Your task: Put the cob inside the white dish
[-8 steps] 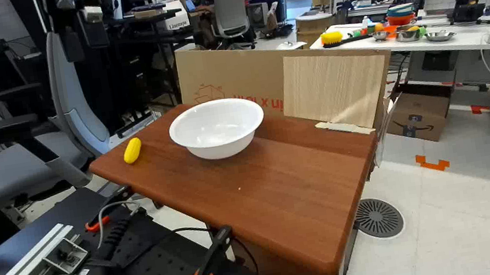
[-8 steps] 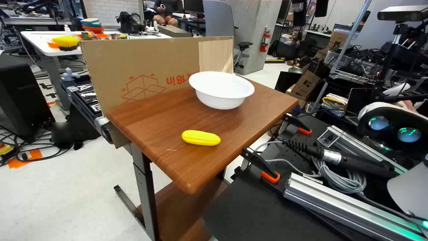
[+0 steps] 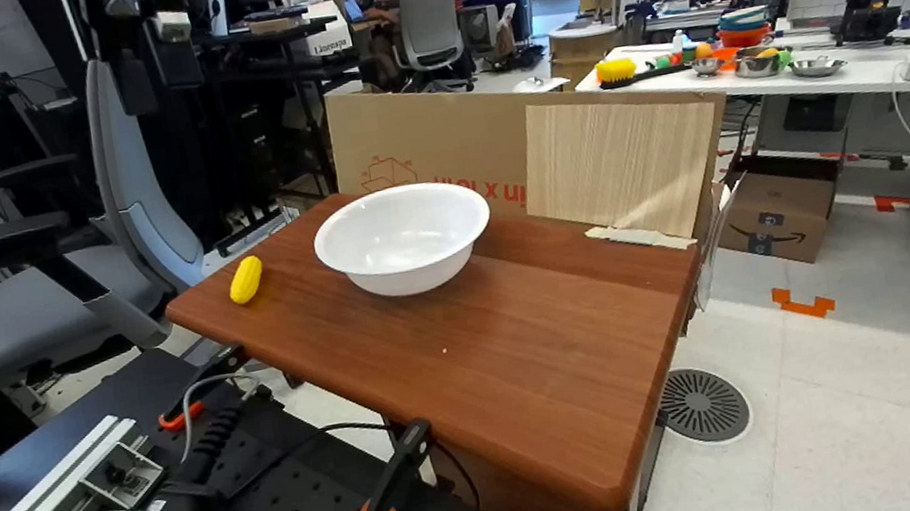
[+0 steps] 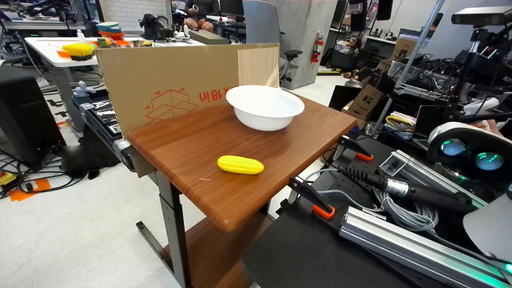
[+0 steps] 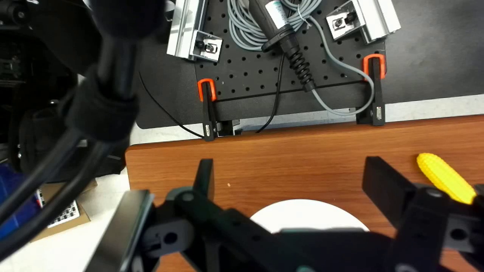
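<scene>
At the left in an exterior view, the yellow toy corn cob (image 3: 246, 279) is laid on the wooden tabletop (image 3: 515, 355), apart from the white bowl (image 3: 405, 245) near the middle. In the wrist view, the gripper (image 5: 290, 175) is seen with fingers (image 5: 385, 189) spread wide, and nothing is held. In its upper half, two clamps (image 5: 208, 113) are shown.

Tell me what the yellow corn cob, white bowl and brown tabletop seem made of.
Yellow corn cob: probably molded plastic or rubber, given its uniform color and bumpy kernel surface.
White bowl: smooth and glossy, with bright reflections inside; plastic, enamel or ceramic, can't tell which.
Brown tabletop: wood grain with a slight sheen; real wood or laminate, unclear.
</scene>
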`<action>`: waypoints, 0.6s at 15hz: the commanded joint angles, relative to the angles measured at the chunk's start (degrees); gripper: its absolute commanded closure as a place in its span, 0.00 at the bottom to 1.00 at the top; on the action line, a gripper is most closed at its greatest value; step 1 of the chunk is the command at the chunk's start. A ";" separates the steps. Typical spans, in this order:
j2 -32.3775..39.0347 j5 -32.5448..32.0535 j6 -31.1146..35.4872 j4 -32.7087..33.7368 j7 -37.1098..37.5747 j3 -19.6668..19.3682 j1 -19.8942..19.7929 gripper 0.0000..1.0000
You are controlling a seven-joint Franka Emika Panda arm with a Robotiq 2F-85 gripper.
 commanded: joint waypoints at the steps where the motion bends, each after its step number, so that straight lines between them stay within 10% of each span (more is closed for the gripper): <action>1: 0.10 -0.35 -0.12 0.08 0.34 -1.02 1.13 0.00; 9: 0.44 -0.24 0.67 0.31 -0.07 -1.21 1.13 0.00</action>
